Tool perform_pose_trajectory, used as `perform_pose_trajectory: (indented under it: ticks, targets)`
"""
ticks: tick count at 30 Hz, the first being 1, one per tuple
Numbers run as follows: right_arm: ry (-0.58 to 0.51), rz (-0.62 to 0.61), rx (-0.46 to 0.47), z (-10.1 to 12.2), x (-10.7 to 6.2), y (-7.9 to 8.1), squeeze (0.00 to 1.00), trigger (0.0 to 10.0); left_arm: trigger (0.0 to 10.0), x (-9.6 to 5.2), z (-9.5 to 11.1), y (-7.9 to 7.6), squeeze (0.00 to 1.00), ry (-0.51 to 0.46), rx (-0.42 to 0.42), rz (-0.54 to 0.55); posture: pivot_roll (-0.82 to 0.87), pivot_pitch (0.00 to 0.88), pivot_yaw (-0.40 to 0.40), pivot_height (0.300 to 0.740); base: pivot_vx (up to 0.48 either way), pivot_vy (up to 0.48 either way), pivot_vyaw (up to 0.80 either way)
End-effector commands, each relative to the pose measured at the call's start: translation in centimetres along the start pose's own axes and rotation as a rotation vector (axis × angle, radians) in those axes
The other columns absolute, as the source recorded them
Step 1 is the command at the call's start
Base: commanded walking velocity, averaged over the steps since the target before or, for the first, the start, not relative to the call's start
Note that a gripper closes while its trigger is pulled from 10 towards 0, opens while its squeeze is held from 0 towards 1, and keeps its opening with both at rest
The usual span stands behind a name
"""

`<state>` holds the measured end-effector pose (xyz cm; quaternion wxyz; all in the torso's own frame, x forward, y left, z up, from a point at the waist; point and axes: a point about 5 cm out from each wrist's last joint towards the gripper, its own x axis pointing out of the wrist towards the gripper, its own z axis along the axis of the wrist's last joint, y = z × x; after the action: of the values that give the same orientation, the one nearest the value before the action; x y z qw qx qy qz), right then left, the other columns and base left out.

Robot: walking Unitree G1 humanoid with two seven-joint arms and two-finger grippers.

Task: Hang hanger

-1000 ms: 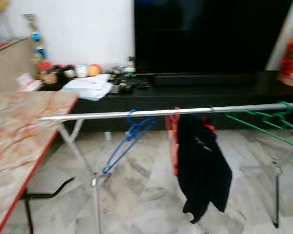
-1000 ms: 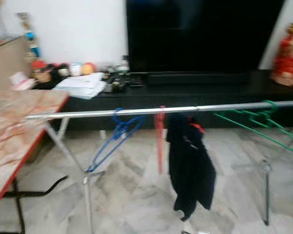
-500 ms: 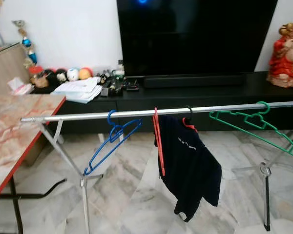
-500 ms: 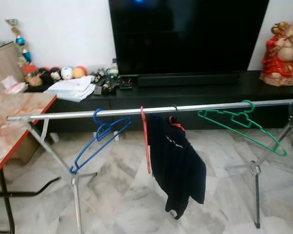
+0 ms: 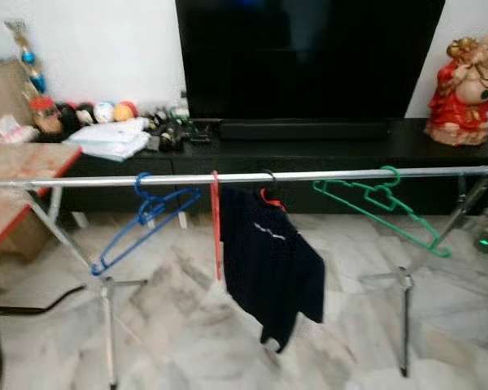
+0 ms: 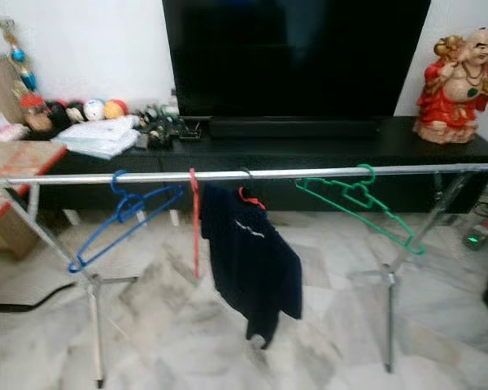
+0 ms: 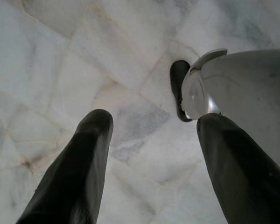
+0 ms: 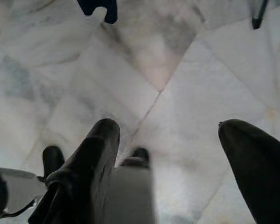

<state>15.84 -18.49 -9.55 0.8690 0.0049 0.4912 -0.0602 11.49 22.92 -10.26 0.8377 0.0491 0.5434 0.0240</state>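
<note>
A silver drying rail (image 5: 325, 175) runs across the room on folding legs. On it hang a blue hanger (image 5: 142, 222), a red hanger (image 5: 216, 227) seen edge-on, a dark navy shirt (image 5: 268, 260) and a green hanger (image 5: 382, 207). My left gripper (image 7: 151, 140) hangs over the marble floor, open with nothing between its fingers. My right gripper (image 8: 177, 154) also points at the floor, open and empty; the shirt's hem (image 8: 99, 5) shows at the edge of the right wrist view.
A table with a red-edged marble top (image 5: 16, 175) stands at the left. Behind the rail are a black TV bench (image 5: 325, 150), a large dark TV (image 5: 309, 57), a red figurine (image 5: 472, 77), papers and small ornaments. Marble floor (image 5: 187, 325) lies below.
The camera has swung right: the rail, hangers and shirt sit further left in the picture, the table has slid toward the left edge, and the figurine shows in full.
</note>
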Motion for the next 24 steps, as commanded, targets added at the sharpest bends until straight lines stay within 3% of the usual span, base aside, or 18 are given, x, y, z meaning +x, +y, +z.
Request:
perform_pose_trajectory:
  ticks: [1, 9, 13, 24]
  targets:
    - [-0.008, -0.023, 0.005, 0.2, 0.0, -0.8, 0.00, 10.0, 10.0, 0.0, 0.2, 0.0, 0.00, -0.001, 0.006, 0.005, 0.04, 0.000, 0.059, 0.740, 0.000, -0.337, 0.00]
    - [0.000, -0.024, 0.007, -0.1, 0.0, -0.8, 0.00, 10.0, 10.0, 0.0, -0.1, 0.0, 0.00, 0.004, 0.003, 0.008, 0.04, 0.000, 0.056, 0.740, 0.000, -0.321, 0.00]
    - [0.012, -0.009, -0.001, -0.7, -0.1, -0.6, 0.00, 10.0, 10.0, -0.1, -0.4, 0.3, 0.00, 0.013, -0.002, 0.014, 0.02, 0.000, 0.060, 0.740, 0.000, 0.000, 0.00]
    - [0.044, -0.017, 0.019, -1.6, -0.3, -1.3, 0.00, 10.0, 10.0, -0.1, -0.6, -0.1, 0.00, 0.002, -0.043, 0.015, 0.04, 0.000, 0.040, 0.740, 0.000, 0.000, -0.74]
